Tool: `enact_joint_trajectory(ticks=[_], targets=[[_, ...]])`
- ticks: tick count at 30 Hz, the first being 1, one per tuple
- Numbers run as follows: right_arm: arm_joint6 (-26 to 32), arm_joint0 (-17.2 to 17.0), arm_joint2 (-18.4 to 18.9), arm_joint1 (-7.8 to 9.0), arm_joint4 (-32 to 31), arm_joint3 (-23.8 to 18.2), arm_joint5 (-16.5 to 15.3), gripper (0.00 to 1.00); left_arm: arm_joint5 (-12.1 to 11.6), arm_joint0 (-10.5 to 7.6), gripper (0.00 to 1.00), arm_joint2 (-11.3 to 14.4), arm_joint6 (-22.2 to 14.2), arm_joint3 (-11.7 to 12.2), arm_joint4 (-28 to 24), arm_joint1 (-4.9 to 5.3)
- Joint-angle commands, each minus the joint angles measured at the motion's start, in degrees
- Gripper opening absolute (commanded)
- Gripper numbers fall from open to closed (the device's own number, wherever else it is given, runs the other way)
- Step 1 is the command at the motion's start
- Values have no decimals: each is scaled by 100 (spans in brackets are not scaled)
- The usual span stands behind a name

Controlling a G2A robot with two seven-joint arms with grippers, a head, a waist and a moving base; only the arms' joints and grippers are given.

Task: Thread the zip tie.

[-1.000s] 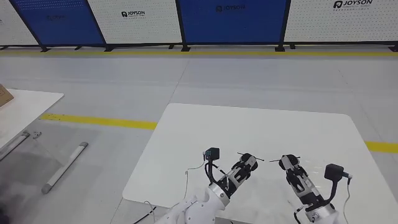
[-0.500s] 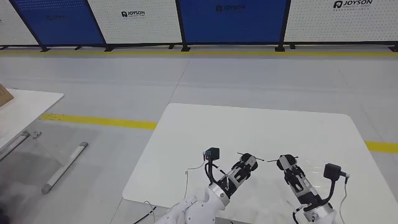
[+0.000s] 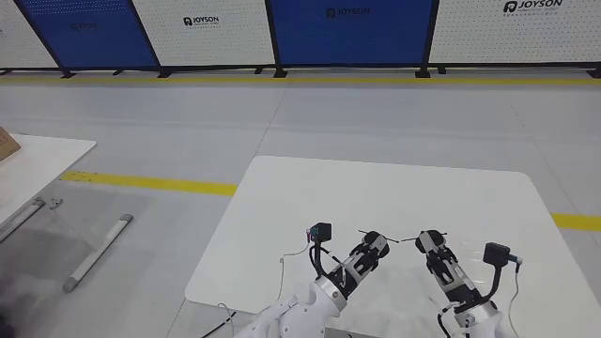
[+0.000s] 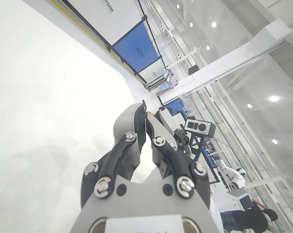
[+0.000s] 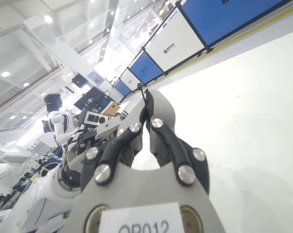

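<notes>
Both arms are over the near edge of the white table [image 3: 376, 188], angled in toward each other. We note the left gripper [image 3: 373, 241] on the near-left and the right gripper [image 3: 425, 240] just beside it, with a small gap between their tips. On the right gripper the jaws are pressed together, clamped on the zip tie [image 5: 141, 92], a thin black strip. In the right wrist view a short length of it, with the small square head, stands out past the fingertips, over the table and not touching it. On the left gripper the jaws are together as well. In the left wrist view the ribbed black pads [image 4: 140, 132] meet at the tip, and a thin black sliver pokes out beyond them. In the top view a fine black line runs from the left tips toward the right gripper, so we log the left as pinching the tie's strip too. We cannot tell whether the strip's free end has reached or entered the head, as those parts are too small in the top view. Beyond the table is grey floor with a yellow line [image 3: 141, 184], then a row of blue and white perforated panels [image 3: 347, 9]. The corner of a second table [image 3: 38, 155] sits at the far left, well apart.
</notes>
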Motion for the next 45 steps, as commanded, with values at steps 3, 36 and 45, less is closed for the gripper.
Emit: enact_joint_trajectory(ticks=[3,36,45], targets=[[9,4,6,-9,-2,-13,31,0,0,0,0,0,0,0,0,0],[111,-103,106,-203,-181,-6,-72,0,0,0,0,0,0,0,0,0],[102,-123,135,-251,-211,-14,-101,0,0,0,0,0,0,0,0,0]])
